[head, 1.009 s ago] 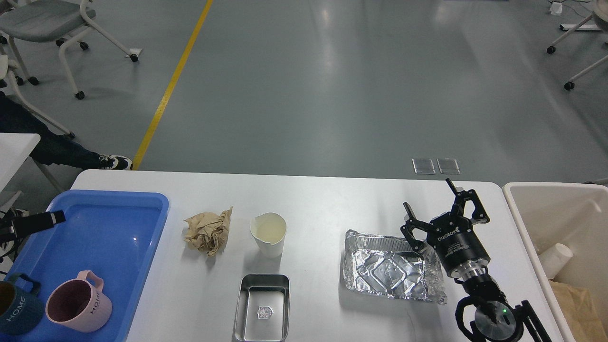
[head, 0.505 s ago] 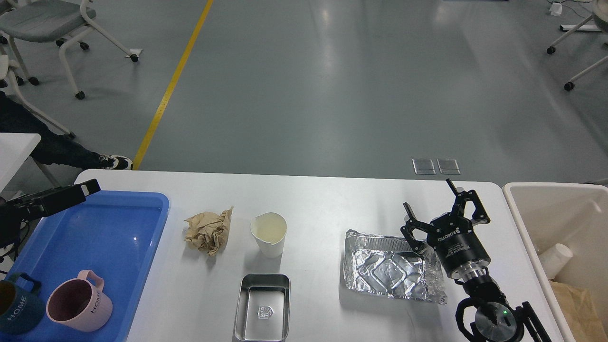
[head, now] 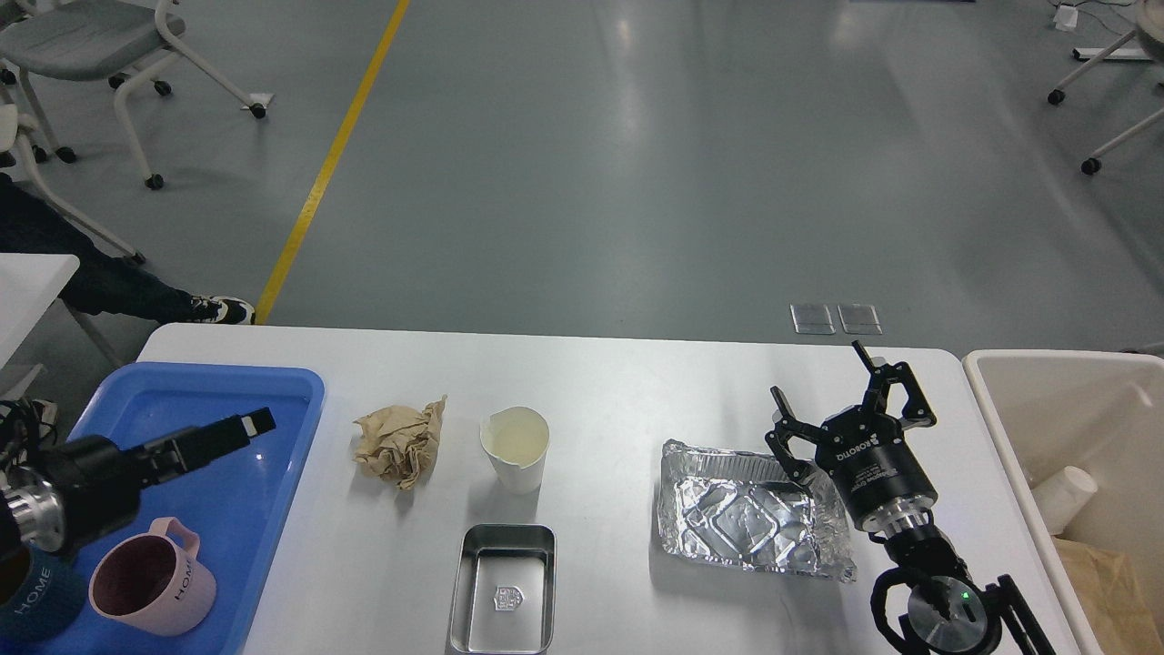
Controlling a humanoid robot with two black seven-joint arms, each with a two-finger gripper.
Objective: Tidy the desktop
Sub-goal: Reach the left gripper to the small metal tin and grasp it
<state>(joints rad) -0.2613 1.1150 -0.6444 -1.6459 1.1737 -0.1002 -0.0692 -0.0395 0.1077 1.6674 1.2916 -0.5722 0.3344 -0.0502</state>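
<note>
Desk half sorted, right gripper parked by the foil tray

The white desk filled the near part of the head view, between the blue tray on its left end and the bin off its right end. Right jaws were spread wide over the foil tray's far right corner, holding nothing. Left gripper hung over the blue tray, seen edge-on, so I couldn't tell its jaws. The foil looked thin and crushable, so I'd pinch the rim lightly. The paper wad looked soft, grab anywhere. The cup looked light and tippy. The steel tin looked stiff and slick, so I'd take a wall.
</note>
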